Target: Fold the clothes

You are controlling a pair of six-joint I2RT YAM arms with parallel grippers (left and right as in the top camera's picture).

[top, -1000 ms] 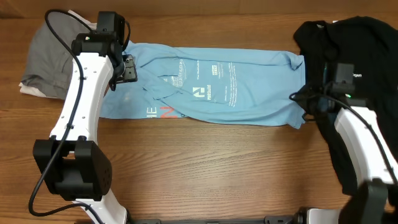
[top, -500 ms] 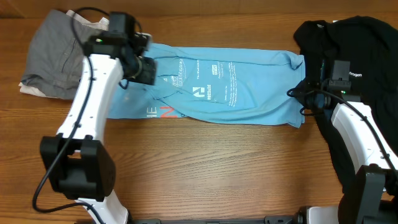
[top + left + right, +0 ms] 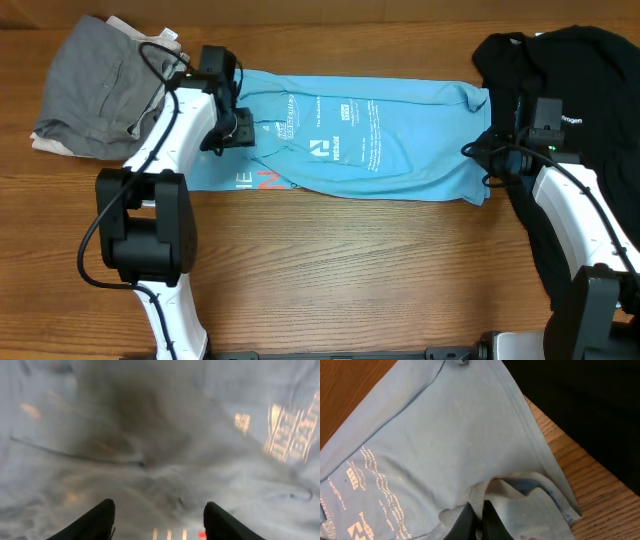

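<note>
The clothes are a light blue T-shirt (image 3: 350,140) lying in a long band across the table, small white print up and coral letters showing at its near left edge. My left gripper (image 3: 238,128) hovers low over the shirt's left part. In the blurred left wrist view its jaws (image 3: 159,507) stand open, with only cloth (image 3: 165,460) beneath them. My right gripper (image 3: 490,160) is at the shirt's right end. In the right wrist view it (image 3: 479,510) is shut on a ribbed fold of the shirt (image 3: 445,425).
A grey garment pile (image 3: 90,85) lies at the far left, just beyond the shirt's end. A black garment (image 3: 570,80) covers the right side beside my right arm. Bare wooden table (image 3: 350,270) shows in front of the shirt.
My left gripper has swung right, from the shirt's left edge to over its left part. The right gripper has kept its grip and barely moved.
</note>
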